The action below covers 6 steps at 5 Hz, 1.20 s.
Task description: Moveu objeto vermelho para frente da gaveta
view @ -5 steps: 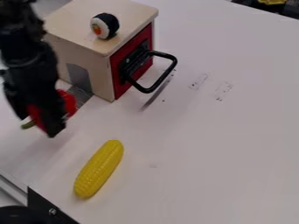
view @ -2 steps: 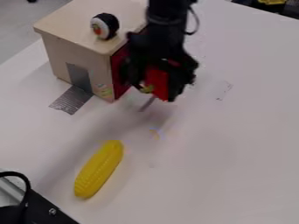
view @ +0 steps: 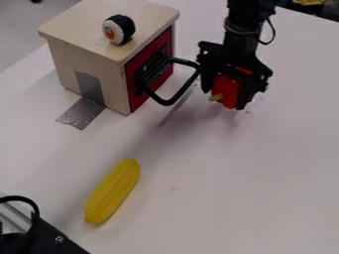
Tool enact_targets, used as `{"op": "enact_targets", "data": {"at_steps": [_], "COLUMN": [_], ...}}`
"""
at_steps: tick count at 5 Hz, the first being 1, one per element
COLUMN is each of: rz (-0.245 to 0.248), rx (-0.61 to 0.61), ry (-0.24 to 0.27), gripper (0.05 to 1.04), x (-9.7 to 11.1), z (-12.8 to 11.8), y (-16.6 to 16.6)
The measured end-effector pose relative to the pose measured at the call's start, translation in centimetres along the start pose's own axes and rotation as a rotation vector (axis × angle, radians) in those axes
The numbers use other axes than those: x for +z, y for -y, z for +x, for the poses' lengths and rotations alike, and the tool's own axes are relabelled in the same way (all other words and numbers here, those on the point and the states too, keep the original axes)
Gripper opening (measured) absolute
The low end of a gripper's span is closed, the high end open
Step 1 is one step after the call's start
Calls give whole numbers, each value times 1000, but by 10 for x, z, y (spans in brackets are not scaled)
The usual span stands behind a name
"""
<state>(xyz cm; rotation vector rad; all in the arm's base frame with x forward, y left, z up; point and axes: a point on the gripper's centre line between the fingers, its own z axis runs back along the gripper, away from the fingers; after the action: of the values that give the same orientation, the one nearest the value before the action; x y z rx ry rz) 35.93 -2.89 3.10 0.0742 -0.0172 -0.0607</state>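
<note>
The black gripper (view: 226, 103) hangs over the table at the upper right, in front of the drawer's handle side and a little to the right of the handle. It is shut on the red object (view: 226, 91), which has a short green stem and looks like a pepper. The wooden drawer box at the upper left has a red drawer front (view: 149, 67) with a black handle (view: 180, 94). The drawer is closed.
A sushi roll (view: 118, 29) sits on top of the box. Yellow corn (view: 112, 192) lies on the white table (view: 232, 198) at lower left. Silver tape (view: 82, 114) runs from the box's side onto the table. Black equipment (view: 49, 235) occupies the lower-left corner.
From the left of the box, the gripper has moved right, past the drawer front, carrying the red object. The box, sushi roll and corn have stayed in place.
</note>
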Motion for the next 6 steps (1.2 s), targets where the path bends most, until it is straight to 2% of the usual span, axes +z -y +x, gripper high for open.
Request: {"op": "enact_targets", "data": {"at_steps": [1, 3, 4, 5, 6], "rz": [-5, -21, 10, 50, 45], "rx": [-9, -17, 6, 20, 43], "ry": [-28, -46, -5, 136, 187], "gripper": [885, 921, 1001, 999, 999], "x": [-14, -16, 0, 48, 72], "z": [13, 14, 10, 12, 8], "y": [5, 8, 6, 5, 3]}}
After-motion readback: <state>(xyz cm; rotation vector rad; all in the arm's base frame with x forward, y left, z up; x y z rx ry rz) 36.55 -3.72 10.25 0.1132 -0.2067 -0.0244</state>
